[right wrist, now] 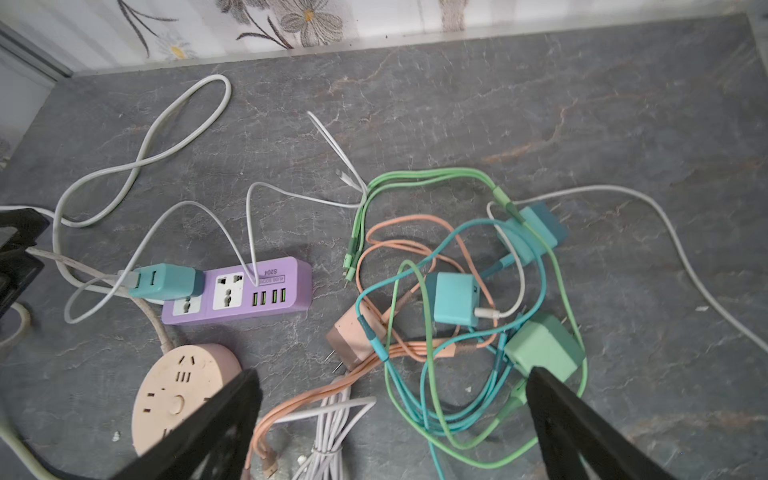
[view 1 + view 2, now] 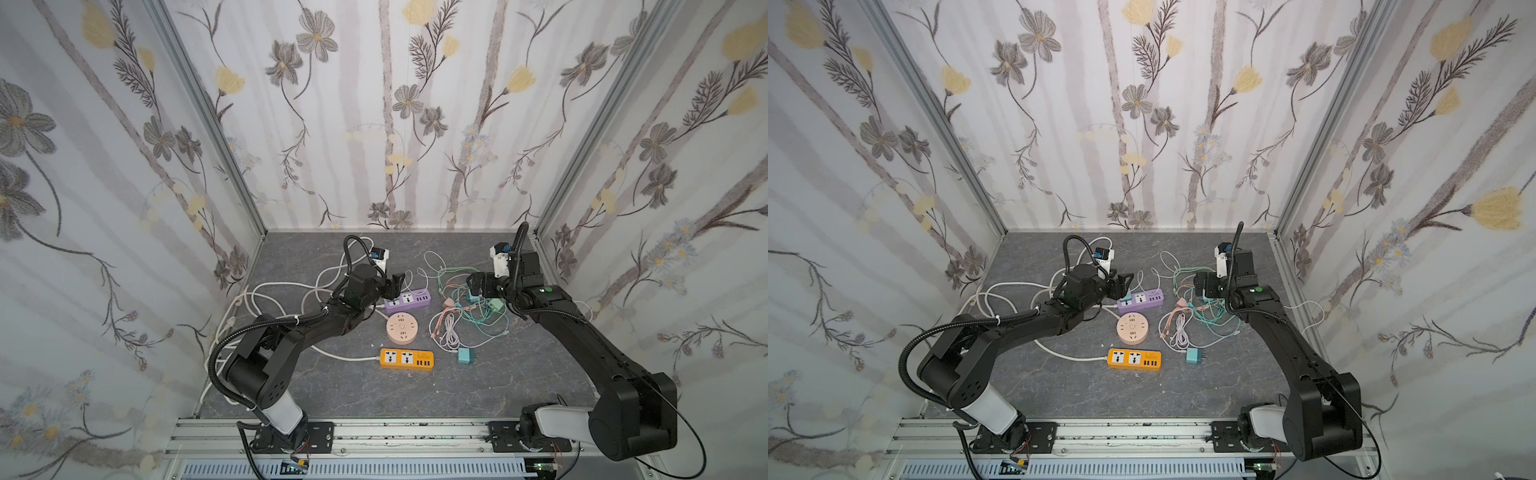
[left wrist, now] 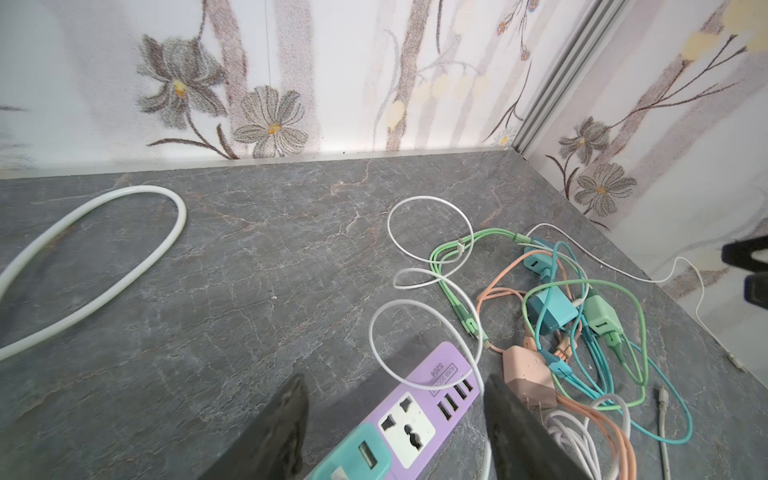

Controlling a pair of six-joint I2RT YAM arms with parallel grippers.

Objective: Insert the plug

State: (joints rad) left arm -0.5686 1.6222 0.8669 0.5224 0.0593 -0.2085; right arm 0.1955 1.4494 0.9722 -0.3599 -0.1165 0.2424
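A teal plug (image 1: 166,282) with a white cable stands in the end socket of the purple power strip (image 1: 249,295). My left gripper (image 3: 395,399) hovers well above that end of the strip (image 3: 432,399). It is open, with nothing between its fingers. In both top views the left gripper (image 2: 395,286) sits at the strip's (image 2: 409,300) left end. My right gripper (image 1: 392,380) is open and empty above a tangle of cables (image 1: 436,374), right of the strip in a top view (image 2: 473,284).
A round pink socket (image 2: 401,328) and an orange power strip (image 2: 407,359) lie in front of the purple one. A loose teal adapter (image 2: 465,356) lies to the orange strip's right. Teal, green and pink chargers (image 1: 455,299) sit in the tangle. Thick white cords (image 2: 270,291) loop at left.
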